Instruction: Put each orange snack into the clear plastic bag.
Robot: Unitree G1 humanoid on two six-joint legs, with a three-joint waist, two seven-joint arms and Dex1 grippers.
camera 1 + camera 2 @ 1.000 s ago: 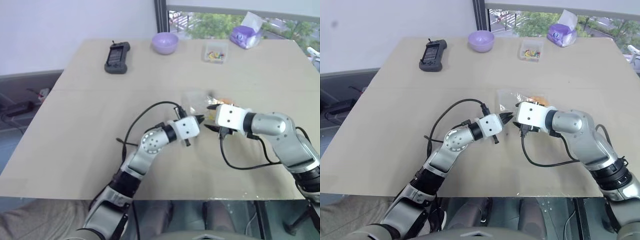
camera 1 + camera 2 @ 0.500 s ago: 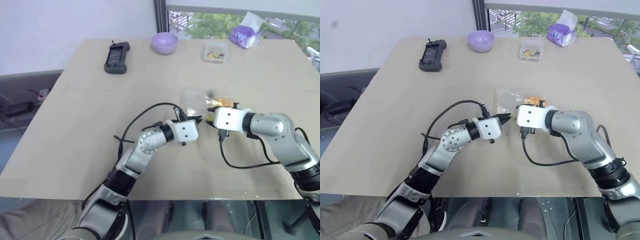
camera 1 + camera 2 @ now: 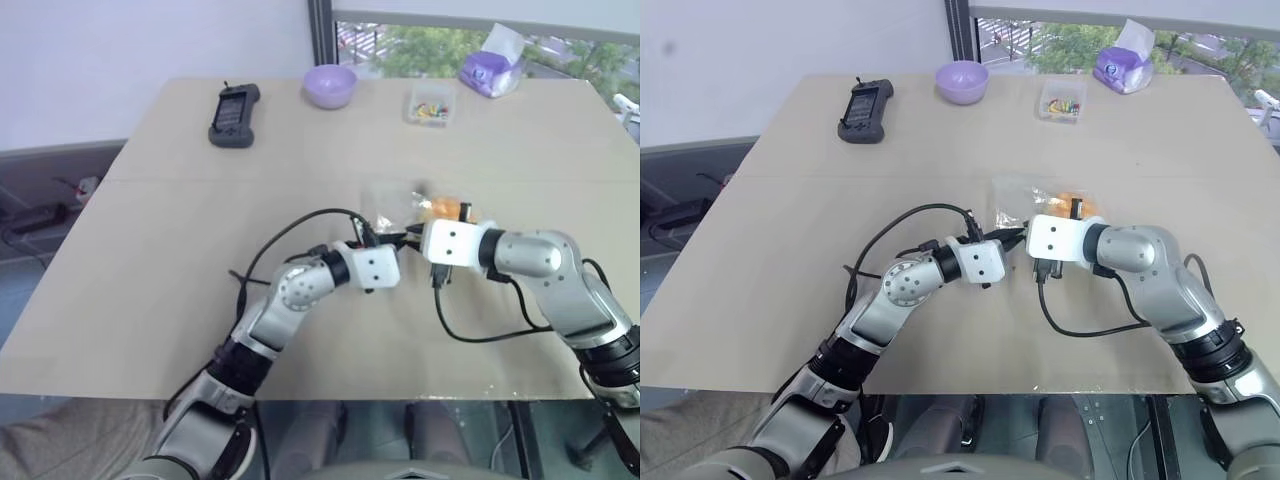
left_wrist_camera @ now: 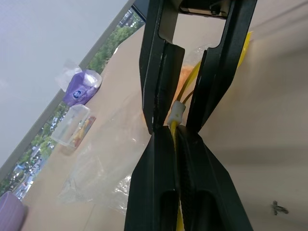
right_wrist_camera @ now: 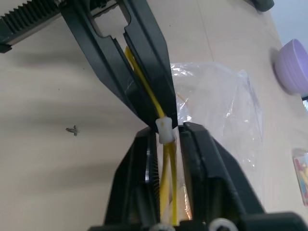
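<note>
My left gripper [image 4: 174, 132] clenched on yellow strip [image 5: 144, 89] of clear plastic bag [image 5: 216, 110]. My right gripper [image 5: 166, 132] closed on same strip at white slider [image 5: 164, 128], tips meeting left's. Bag lies mid-table [image 3: 150, 250]; orange snack [image 3: 443, 208] inside it, just beyond my right gripper.
</note>
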